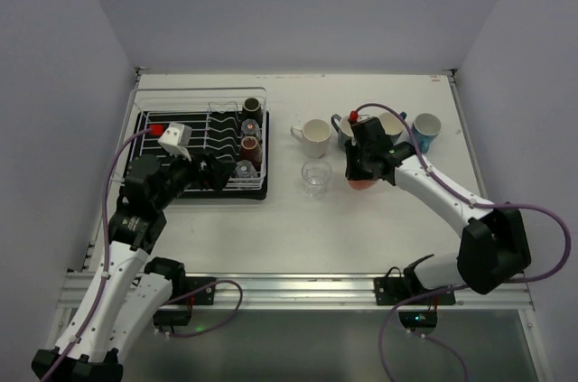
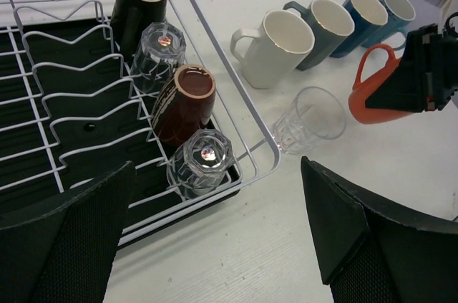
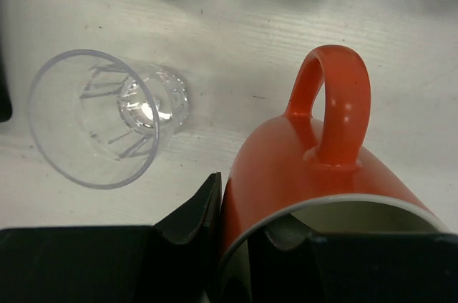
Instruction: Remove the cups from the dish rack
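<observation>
The white wire dish rack (image 1: 181, 143) (image 2: 43, 95) stands at the left on its black tray. Its right column holds a dark cup (image 2: 139, 2), a glass tumbler (image 2: 157, 56), a brown cup (image 2: 184, 102) and another tumbler (image 2: 202, 163). My left gripper (image 1: 215, 172) (image 2: 215, 231) is open above the rack's near right corner, holding nothing. My right gripper (image 1: 363, 165) (image 3: 247, 231) is shut on the rim of the orange mug (image 3: 315, 167) (image 1: 361, 183) (image 2: 372, 95), one finger inside, one outside. A clear tumbler (image 1: 315, 177) (image 3: 107, 117) stands on the table to its left.
A cream mug (image 1: 314, 136) (image 2: 275, 49), a grey mug (image 2: 322, 31), a dark blue mug (image 2: 361, 20) and a light blue mug (image 1: 425, 130) (image 2: 397, 9) stand in a row on the table behind the orange mug. White walls enclose the table.
</observation>
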Controlling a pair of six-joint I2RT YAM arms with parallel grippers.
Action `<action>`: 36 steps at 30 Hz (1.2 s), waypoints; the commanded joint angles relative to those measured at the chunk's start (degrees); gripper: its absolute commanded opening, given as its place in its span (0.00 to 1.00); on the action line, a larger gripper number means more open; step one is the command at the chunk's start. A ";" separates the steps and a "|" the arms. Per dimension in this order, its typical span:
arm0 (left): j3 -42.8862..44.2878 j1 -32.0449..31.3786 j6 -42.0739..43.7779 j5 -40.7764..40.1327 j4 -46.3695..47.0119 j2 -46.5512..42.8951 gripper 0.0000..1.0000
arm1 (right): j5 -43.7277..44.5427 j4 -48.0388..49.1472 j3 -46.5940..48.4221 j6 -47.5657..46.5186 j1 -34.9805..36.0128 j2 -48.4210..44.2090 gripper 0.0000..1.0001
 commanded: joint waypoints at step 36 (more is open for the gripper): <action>4.94 -0.71 0.02 -5.32 -3.30 10.13 0.98 | 2.30 7.49 4.47 -0.54 1.12 5.42 0.50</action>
